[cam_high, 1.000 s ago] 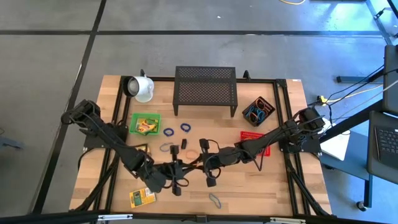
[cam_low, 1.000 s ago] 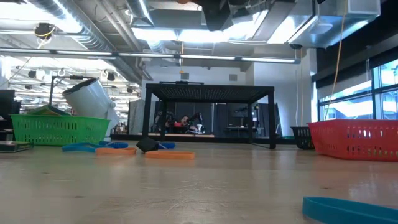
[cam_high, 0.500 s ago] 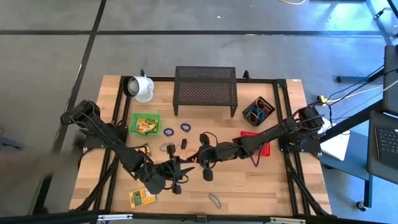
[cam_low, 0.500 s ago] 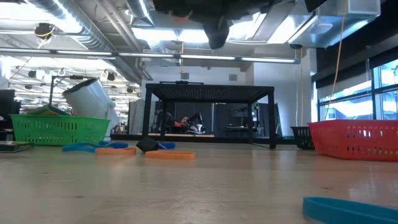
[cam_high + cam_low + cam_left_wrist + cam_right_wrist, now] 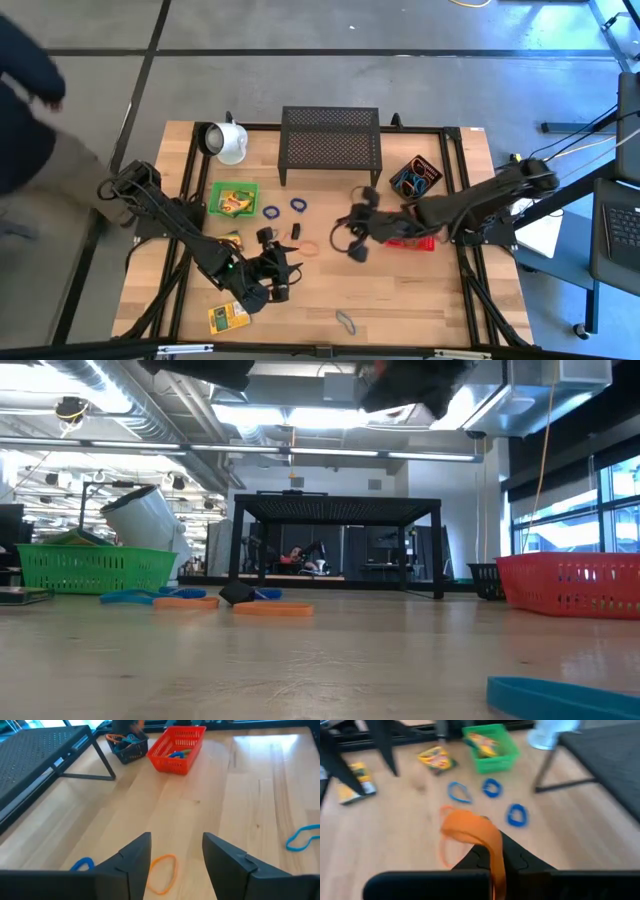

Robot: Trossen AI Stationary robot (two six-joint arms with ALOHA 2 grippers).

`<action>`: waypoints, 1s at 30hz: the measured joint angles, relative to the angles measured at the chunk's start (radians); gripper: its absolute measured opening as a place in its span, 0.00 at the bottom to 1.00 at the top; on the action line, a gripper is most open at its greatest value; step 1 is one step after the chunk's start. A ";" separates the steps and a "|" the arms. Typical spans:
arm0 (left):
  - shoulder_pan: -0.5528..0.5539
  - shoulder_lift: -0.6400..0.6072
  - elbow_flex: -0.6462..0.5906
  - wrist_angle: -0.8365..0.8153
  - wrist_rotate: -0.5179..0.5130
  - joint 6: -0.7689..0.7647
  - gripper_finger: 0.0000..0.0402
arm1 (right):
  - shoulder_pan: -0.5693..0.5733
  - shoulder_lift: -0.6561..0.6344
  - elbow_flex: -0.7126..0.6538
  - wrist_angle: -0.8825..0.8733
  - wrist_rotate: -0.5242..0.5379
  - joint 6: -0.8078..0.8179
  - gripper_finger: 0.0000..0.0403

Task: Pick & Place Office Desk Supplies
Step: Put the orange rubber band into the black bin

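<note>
My right gripper (image 5: 355,248) hangs over the middle of the table, shut on an orange rubber band (image 5: 470,831). Toward the near left, my left gripper (image 5: 175,865) stands open and holds nothing. A second orange band (image 5: 162,872) lies flat on the wood beyond its fingers. Three blue bands (image 5: 491,787) lie flat near the green basket (image 5: 233,198), which holds a crayon box. Another crayon box (image 5: 228,318) and a grey-blue band (image 5: 345,321) lie near the front edge. A small black clip (image 5: 295,231) lies mid-table. My right gripper pinches the orange band between its two fingers, with a strip of it (image 5: 495,857) running back between them. The fingers slant down from the table's right side. The band's free loop (image 5: 462,826) sticks out past the fingertips, lifted clear of the table.
A black mesh rack (image 5: 330,145) stands at the far middle, with a white mug (image 5: 228,142) to its left. A black basket of bands (image 5: 415,178) and a red basket (image 5: 402,218) stand at the right, the red one partly under my right arm. A person (image 5: 25,100) stands off the table's far left corner.
The two grippers were together near the table's middle front. My right gripper has pulled away toward the right and far side and has risen and turned. My left gripper has stayed near its place and turned. A person has come into view at the left.
</note>
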 joint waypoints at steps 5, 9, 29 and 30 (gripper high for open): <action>0.000 0.000 0.000 0.001 0.009 -0.001 0.41 | -0.007 -0.133 0.000 -0.228 0.127 0.080 0.00; 0.000 0.000 0.000 0.002 0.010 -0.003 0.40 | -0.049 -0.198 0.000 -0.433 0.200 0.196 0.00; 0.000 0.000 0.000 0.000 0.090 -0.018 0.40 | -0.633 -0.215 -0.245 -0.678 -0.039 0.347 0.02; 0.000 0.000 0.000 -0.001 0.094 -0.018 0.40 | -0.652 -0.215 -0.268 -0.643 -0.063 0.346 0.02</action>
